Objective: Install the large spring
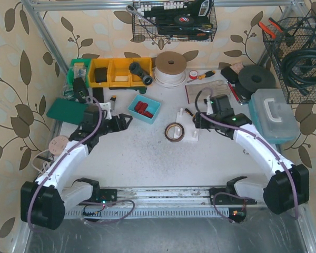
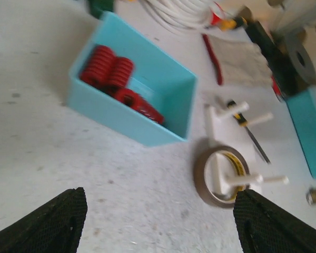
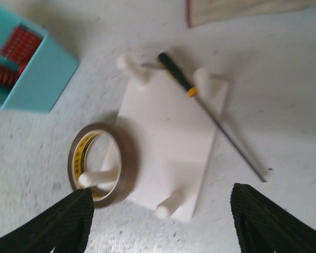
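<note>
Several red springs [image 2: 108, 68] lie in an open teal box [image 2: 168, 79]; the thickest ones stand at its left end. The box [image 1: 153, 107] sits mid-table with the springs [image 1: 142, 108] inside. To its right is a white peg board [image 3: 168, 137] with four pegs, and a brown tape roll [image 3: 102, 163] rings one peg. My left gripper [image 2: 159, 213] hovers open over bare table, short of the box. My right gripper [image 3: 160, 211] is open above the board's right edge, holding nothing. From the top, the left gripper [image 1: 125, 122] and right gripper [image 1: 196, 122] flank the board [image 1: 189, 129].
A thin screwdriver [image 3: 210, 116] lies across the board's far corner. Yellow bins [image 1: 116, 71], a white cord coil [image 1: 170, 68] and a black disc [image 1: 255, 79] line the back. A teal case [image 1: 274, 113] stands at the right, a green block [image 1: 66, 109] at the left.
</note>
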Robot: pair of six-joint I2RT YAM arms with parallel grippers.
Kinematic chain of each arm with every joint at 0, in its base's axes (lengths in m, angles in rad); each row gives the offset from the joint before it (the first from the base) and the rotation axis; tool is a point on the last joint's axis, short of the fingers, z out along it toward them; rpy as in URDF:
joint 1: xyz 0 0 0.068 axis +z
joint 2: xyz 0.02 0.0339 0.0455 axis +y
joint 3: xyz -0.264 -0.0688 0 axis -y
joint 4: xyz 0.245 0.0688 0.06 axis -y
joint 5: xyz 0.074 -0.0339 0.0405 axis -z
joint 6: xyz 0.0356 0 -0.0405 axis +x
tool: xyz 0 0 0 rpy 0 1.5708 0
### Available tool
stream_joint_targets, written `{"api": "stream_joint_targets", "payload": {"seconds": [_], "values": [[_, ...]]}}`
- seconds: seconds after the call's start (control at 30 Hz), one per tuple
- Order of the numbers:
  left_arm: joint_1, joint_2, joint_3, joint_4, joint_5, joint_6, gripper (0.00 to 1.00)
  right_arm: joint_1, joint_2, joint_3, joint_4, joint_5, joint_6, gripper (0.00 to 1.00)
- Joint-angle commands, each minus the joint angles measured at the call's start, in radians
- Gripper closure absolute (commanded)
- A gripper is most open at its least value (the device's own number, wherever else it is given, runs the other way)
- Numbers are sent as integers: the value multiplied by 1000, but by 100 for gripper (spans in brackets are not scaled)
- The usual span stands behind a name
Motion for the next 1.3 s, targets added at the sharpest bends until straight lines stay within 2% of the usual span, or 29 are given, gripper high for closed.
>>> {"api": "stream_joint_targets", "payload": {"seconds": [0.0, 0.13, 0.23, 0.37, 0.47, 0.67, 0.83, 1.07, 1.27], "values": [[-116, 1, 2, 92, -48, 78, 21, 141, -22, -17, -31, 88, -59, 32], [-153, -5, -57, 162, -66, 82, 22, 270, -1, -27, -39, 187, -57, 44], [-168, 3, -114, 221, -101, 69, 22, 335, 49, -23, -23, 236, -54, 50], [-184, 34, -154, 291, -110, 107, 22, 382, 153, 37, -34, 352, -82, 58], [-185, 55, -167, 299, -154, 136, 21, 376, 236, 89, -28, 398, -120, 59], [-186, 65, -167, 312, -146, 152, 21, 296, 416, 257, -61, 265, -207, 66], [-187, 55, -173, 315, -166, 151, 21, 262, 509, 367, -129, 236, -267, 68], [-186, 36, -180, 315, -193, 146, 21, 212, 563, 387, -161, 106, -294, 66], [-186, 21, -184, 315, -192, 146, 21, 215, 602, 378, -160, 88, -290, 65]]}}
